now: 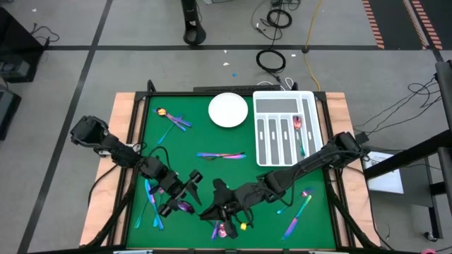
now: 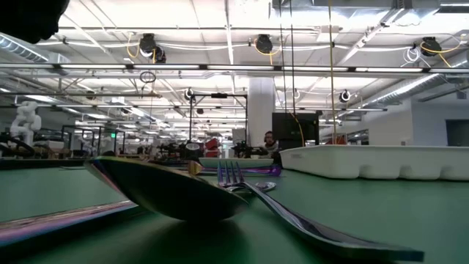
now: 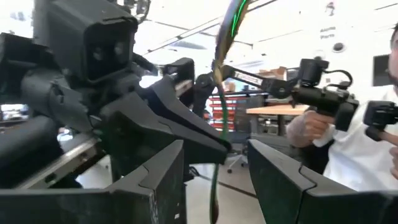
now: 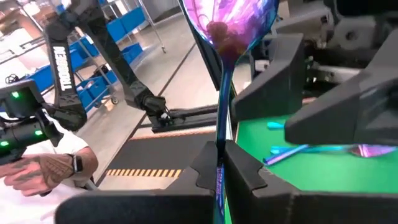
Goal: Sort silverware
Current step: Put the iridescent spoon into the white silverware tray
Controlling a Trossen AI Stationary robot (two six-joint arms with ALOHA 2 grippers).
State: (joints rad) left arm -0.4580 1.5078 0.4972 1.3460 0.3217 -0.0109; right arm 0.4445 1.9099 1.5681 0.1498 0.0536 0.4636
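Near the table's front edge my right gripper point(image 1: 210, 203) is shut on an iridescent spoon point(image 4: 231, 37), whose bowl stands out past its fingertips. My left gripper point(image 1: 191, 188) faces it, open. In the left wrist view the spoon point(image 3: 214, 174) shows edge-on in the gap between the left fingers, with space on both sides. More silverware lies on the green mat: at the far left point(image 1: 174, 119), at the centre point(image 1: 220, 156), near left point(image 1: 152, 201) and near right point(image 1: 300, 208). One spoon point(image 1: 298, 124) lies in the white slotted tray point(image 1: 267, 106). My right gripper pinches the spoon's handle point(image 4: 219, 158) between its two shut fingers. The fingers come nearly level from the table's right side. The spoon is lifted clear of the mat, its bowl point(image 4: 233, 25) beyond the fingertips and above them.
A white round plate point(image 1: 228, 110) sits at the far middle, left of the tray. A spoon point(image 2: 168, 192) and a fork point(image 2: 249, 189) lie close before the low camera. A person's hands with hand-held controllers show beyond the table point(image 3: 314, 127) point(image 4: 43, 165).
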